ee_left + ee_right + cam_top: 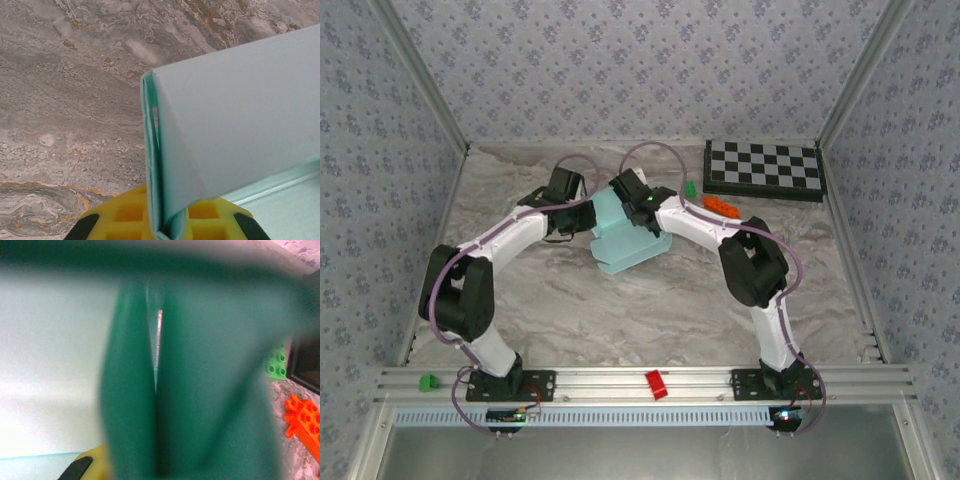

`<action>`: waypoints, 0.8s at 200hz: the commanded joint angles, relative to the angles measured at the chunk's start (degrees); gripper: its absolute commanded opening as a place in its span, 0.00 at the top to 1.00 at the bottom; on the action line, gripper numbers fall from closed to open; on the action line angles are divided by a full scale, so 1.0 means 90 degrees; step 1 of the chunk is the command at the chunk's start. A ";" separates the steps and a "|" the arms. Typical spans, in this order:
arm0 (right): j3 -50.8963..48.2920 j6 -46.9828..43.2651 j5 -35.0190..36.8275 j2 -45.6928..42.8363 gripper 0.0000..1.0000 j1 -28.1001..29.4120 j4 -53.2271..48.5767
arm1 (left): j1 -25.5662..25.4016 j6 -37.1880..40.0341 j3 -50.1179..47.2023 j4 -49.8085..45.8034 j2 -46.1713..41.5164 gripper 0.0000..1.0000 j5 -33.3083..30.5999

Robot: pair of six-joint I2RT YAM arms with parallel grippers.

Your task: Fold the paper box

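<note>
- Smooth, matt, marble-patterned surface (620, 320) with grey-brown veining, walled on three sides by pale floral wallpaper (620, 70).
- Ribbed aluminium rail (620, 375) along the near edge, carrying both arm bases. Small red block (656, 384) at mid-rail, small green piece (426, 381) near its left end.
- Thin, pale turquoise paper box (625, 245), smooth and sharply creased, partly folded. One panel flat on the surface at centre, another raised on the far side between the two wrists.
- Flat black-and-white checkerboard (765, 168) in a dark frame at the far right, well apart from the card.
- Narrow-set left end effector (162, 225), yellow waffle-ribbed pads pinched on a doubled edge of the card, the fold rising upright out of them.
- At the raised panel's top edge, right end effector (628, 205). From its wrist camera, blurred dark-green folds of card close against the lens and a yellow pad (97, 460) at bottom left. Jaws hidden, grip impossible to tell.
- Studded orange brick (722, 207) and green brick (691, 188) near the checkerboard's near-left corner, just beyond the right forearm.
</note>
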 commanded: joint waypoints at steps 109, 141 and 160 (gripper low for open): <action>0.0285 0.0486 0.0869 0.0469 1.00 -0.0272 -0.1113 | 0.0005 -0.0147 0.0210 -0.0326 -0.0002 1.00 -0.0197; -0.0084 0.0244 -0.0128 0.0104 0.99 -0.0204 -0.0386 | 0.0005 -0.0187 0.0211 -0.0291 0.0033 1.00 -0.0138; -0.0251 0.0122 -0.0564 -0.0091 0.96 -0.0156 -0.0047 | 0.0007 -0.0219 0.0201 -0.0273 0.0047 1.00 -0.0119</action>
